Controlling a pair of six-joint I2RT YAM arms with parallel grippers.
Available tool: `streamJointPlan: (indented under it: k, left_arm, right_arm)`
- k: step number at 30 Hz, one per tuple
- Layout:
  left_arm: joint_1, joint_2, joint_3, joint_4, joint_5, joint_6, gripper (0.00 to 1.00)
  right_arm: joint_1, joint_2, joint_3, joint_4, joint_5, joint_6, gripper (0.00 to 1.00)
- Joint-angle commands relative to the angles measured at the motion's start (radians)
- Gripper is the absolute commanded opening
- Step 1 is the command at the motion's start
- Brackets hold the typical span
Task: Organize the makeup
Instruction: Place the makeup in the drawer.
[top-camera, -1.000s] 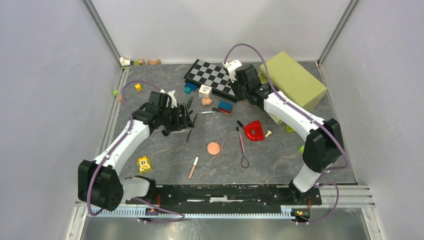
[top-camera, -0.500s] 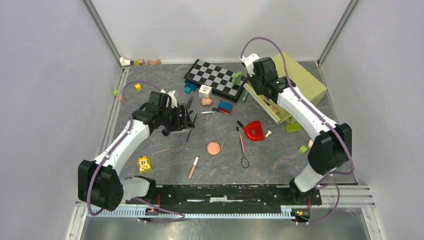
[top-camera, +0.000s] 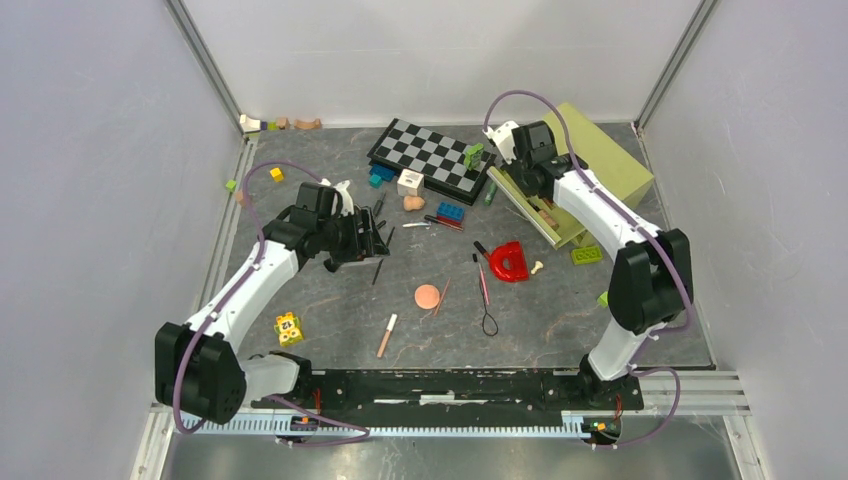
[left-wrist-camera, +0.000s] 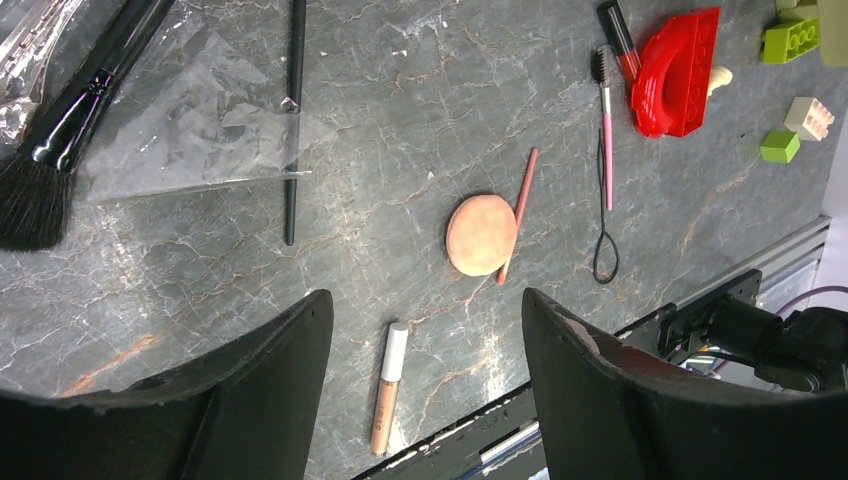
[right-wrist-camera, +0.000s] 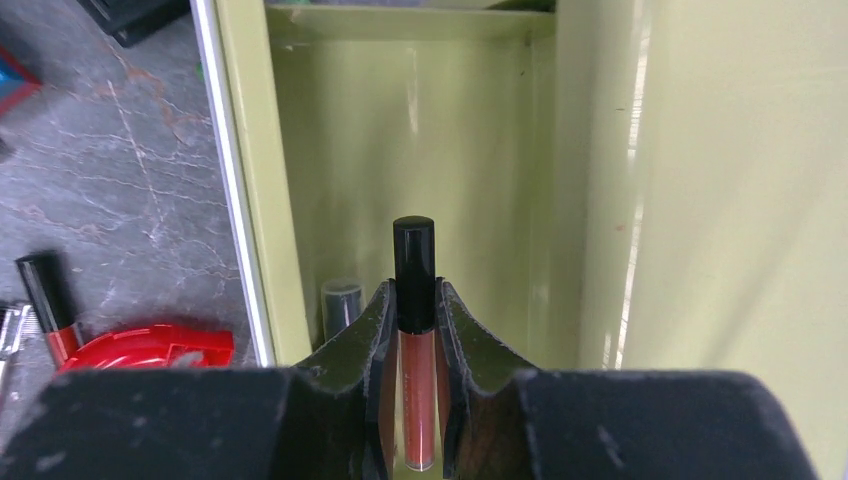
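— Control: Start on the left. How is that arm standing?

— Operator: My left arm (top-camera: 250, 285) climbs from its base at the near left corner and leans in toward the middle of the table (top-camera: 340, 300). I have the left gripper (left-wrist-camera: 425, 300) hanging above the surface, looking down, spread wide with nothing in it.

— Control: What makeup do you see below it?

— Operator: Farthest left in my wrist view, a big black brush (left-wrist-camera: 70, 130) lies partly on a clear plastic sheet (left-wrist-camera: 200, 130). A thin black stick (left-wrist-camera: 294, 120) crosses the sheet's right edge. Toward the middle sits the round peach puff (left-wrist-camera: 481, 234) with a pink pencil (left-wrist-camera: 518, 215) just beside its right edge. A tan tube (left-wrist-camera: 387, 390) with a white cap lies closer to the near edge. Next comes a pink-handled spoolie (left-wrist-camera: 606, 130) with a black wire loop (left-wrist-camera: 605, 245) at its end; one piece or two, I cannot tell. A red-and-black tube (left-wrist-camera: 617, 28) lies against the red horseshoe piece (left-wrist-camera: 680, 70).

— Control: And the right?

— Operator: My right arm (top-camera: 600, 222) rises from the near right base, elbows out, then folds back and left to the olive box (top-camera: 600, 160) at the far right. The right gripper (right-wrist-camera: 414, 290) is clamped on a lip gloss tube (right-wrist-camera: 413, 255). Its black cap pokes out ahead, above the box's open compartment (right-wrist-camera: 480, 150). Another dark-capped tube (right-wrist-camera: 340, 300) lies inside, by the left wall.
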Motion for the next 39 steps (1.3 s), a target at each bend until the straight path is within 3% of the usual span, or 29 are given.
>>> streamJointPlan:
  k: [1,25,39]
  left_arm:
    - [0.005,-0.036,0.012,0.027,0.009,0.033,0.76]
    - [0.013,-0.049,0.009,0.026,-0.005,0.035,0.77]
    - [0.020,-0.046,0.010,0.027,0.002,0.036,0.79]
  right_arm:
    - [-0.013,0.047,-0.020,0.040,-0.002,-0.024,0.12]
    - [-0.023,0.130,-0.151,0.115,0.048,0.000,0.20]
    - [-0.024,0.074,-0.100,0.094,0.023,0.022,0.47]
